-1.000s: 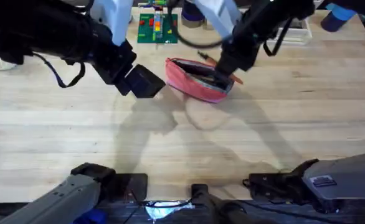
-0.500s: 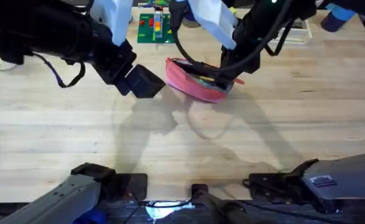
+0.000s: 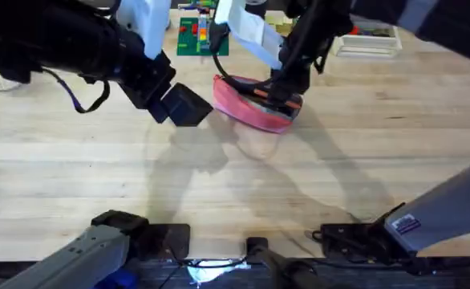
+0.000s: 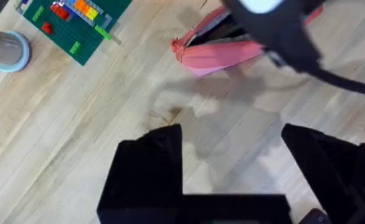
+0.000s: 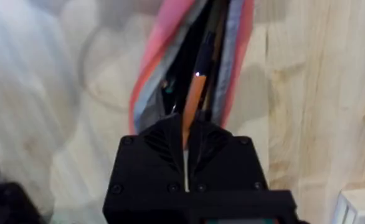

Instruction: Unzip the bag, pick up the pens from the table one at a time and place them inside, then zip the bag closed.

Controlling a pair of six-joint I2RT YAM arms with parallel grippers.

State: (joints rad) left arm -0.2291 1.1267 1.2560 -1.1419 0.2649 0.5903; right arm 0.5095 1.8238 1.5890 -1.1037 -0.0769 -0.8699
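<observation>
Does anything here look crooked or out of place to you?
Only one thing: an orange pen slants out of the open pink pouch, one end inside and its middle pinched in the right pincer. Nothing looks spilled or broken.

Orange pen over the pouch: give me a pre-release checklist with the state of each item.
1. Bag unzipped: ok, the right wrist view shows the opening gaping dark between the pink sides.
2. Orange pen held: ok, the right gripper is shut on its middle.
3. Pen aimed into the opening: ok, its tip points down the slot.
4. Pen fully inside: not ok, much of its length sits above the opening.
5. Left gripper clear of the bag: ok, open and hovering over bare table beside the bag.
6. Green pen already inside: cannot tell, the interior is too dark.
</observation>
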